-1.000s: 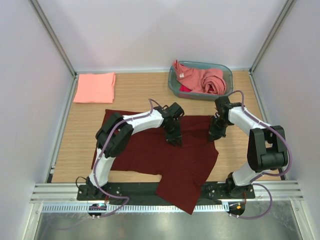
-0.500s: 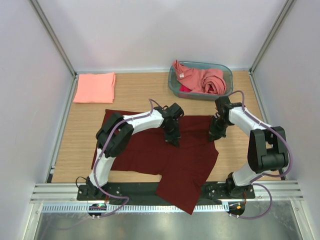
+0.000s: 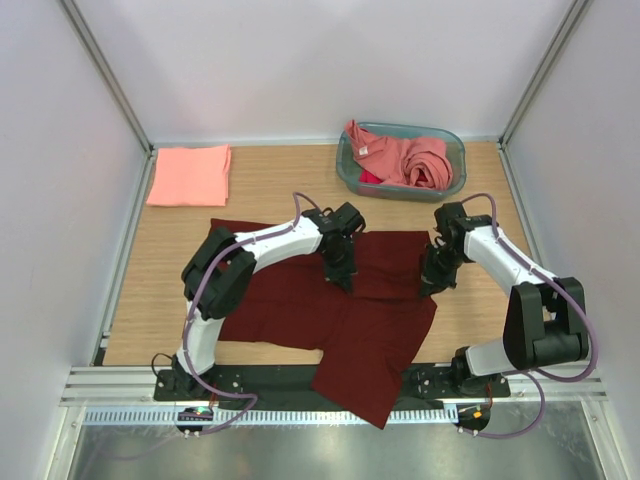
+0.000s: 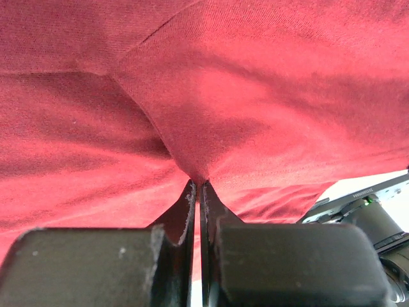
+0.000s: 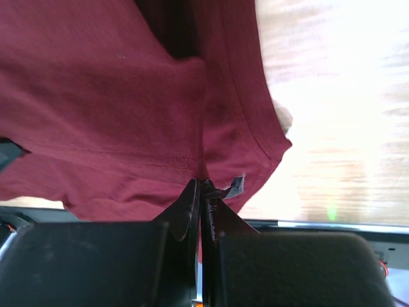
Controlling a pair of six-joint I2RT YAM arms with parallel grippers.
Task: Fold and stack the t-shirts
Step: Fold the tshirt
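Note:
A dark maroon t-shirt (image 3: pixel 300 300) lies spread on the wooden table, its lower part hanging over the near edge. My left gripper (image 3: pixel 340 277) is shut on a pinch of its cloth (image 4: pixel 198 173) near the middle. My right gripper (image 3: pixel 430 285) is shut on its right edge near the hem, where a small grey tag (image 5: pixel 238 185) shows. A folded salmon t-shirt (image 3: pixel 189 174) lies at the back left. Several crumpled pink t-shirts (image 3: pixel 405 157) fill the teal basket (image 3: pixel 452 140) at the back right.
White walls with metal posts close in the table on three sides. A metal rail (image 3: pixel 120 385) runs along the near edge beside the arm bases. Bare wood (image 3: pixel 150 270) shows left of the maroon shirt and right of it (image 3: pixel 470 300).
My right gripper has moved toward the near edge, carrying the shirt's right edge with it. My left gripper has shifted slightly back and left, holding the cloth.

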